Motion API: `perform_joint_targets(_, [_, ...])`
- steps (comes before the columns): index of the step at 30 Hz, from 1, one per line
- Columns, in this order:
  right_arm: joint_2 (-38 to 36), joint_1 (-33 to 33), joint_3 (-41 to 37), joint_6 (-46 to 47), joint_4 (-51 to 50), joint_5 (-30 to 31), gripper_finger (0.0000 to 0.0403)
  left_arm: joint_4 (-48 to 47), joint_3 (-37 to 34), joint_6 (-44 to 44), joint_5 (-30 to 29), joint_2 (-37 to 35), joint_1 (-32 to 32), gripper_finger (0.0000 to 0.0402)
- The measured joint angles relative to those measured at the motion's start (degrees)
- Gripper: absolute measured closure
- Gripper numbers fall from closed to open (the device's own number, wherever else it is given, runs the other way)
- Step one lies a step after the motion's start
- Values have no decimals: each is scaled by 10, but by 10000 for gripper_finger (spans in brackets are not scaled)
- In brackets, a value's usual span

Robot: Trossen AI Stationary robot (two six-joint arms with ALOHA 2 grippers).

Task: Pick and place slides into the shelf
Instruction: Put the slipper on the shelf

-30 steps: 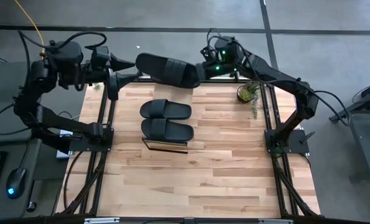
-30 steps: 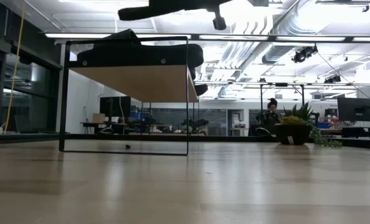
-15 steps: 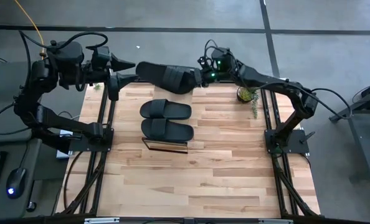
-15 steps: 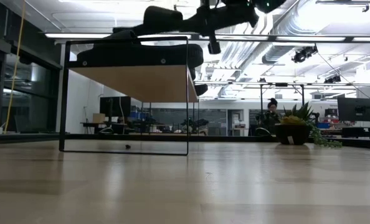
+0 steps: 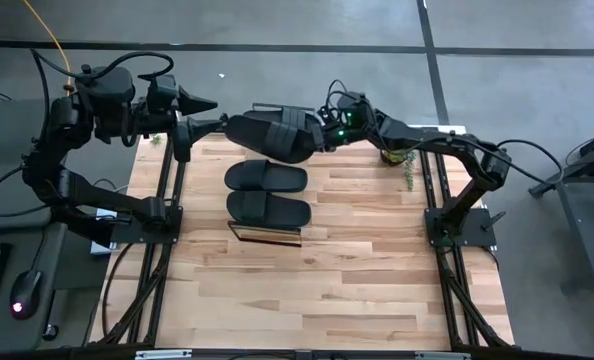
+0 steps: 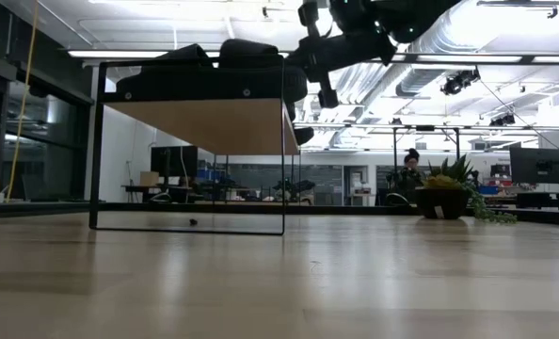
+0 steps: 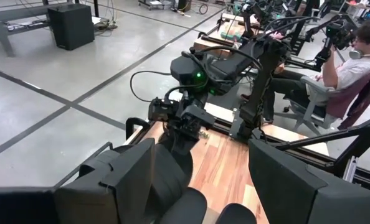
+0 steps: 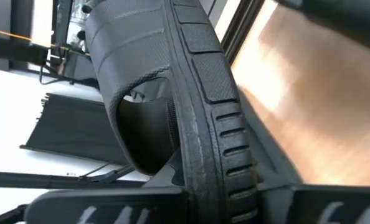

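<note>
Two black slides (image 5: 266,176) (image 5: 268,209) lie side by side, soles down, on the light-wood shelf (image 5: 265,236), which stands on its thin black frame (image 6: 95,141) at the table's far middle. My right gripper (image 5: 325,133) is shut on a third slide (image 5: 275,135) just beyond them, toward the far edge. The low view shows that slide (image 6: 251,49) at about the height of the shelved pair. My left gripper (image 5: 205,112) hangs open over the table's far-left corner, touching nothing. A fourth slide shows partly behind the held one, on the shelf's far end. My right gripper pinches the slide's sole (image 8: 200,180) at its right-hand end between the two fingers, one on each flat face. It comes roughly level from the table's right, along the slide's length. The held slide is sole down, slightly tilted, strap (image 8: 126,53) facing up; whether it touches the shelf cannot be told.
A small potted plant (image 5: 397,150) stands near the far-right corner, just behind my right forearm. The slatted tabletop (image 5: 317,290) stretches out nearer than the shelf. Black frame rails (image 5: 167,190) run along both sides. A seated person (image 7: 359,56) shows in the room beyond.
My right gripper has carried the slide down and toward the near edge, closer to the shelf, from high above it to about the shelved pair's height. The slide's strap still faces up.
</note>
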Motion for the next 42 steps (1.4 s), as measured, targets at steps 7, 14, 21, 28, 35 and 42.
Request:
perform_joint_targets(7, [0,-28,0,-30,-26,3,379,0,0,0,0,0,0,163])
perform_joint_targets(14, [0,-42,-1,-57,-34,3,379,0,0,-1,0,0,0,163])
perform_joint_targets(21, [5,-40,-1,-101,-89,0,379,0,0,-2,0,0,0,163])
perform_joint_targets(28, [31,-35,-1,-108,-83,1,379,0,0,-2,2,0,0,163])
perform_joint_targets(35, [74,-10,1,-92,-50,-20,379,0,0,-6,5,0,0,163])
perform_joint_targets(42, [86,1,1,-67,-24,-18,379,0,0,-6,5,4,0,163])
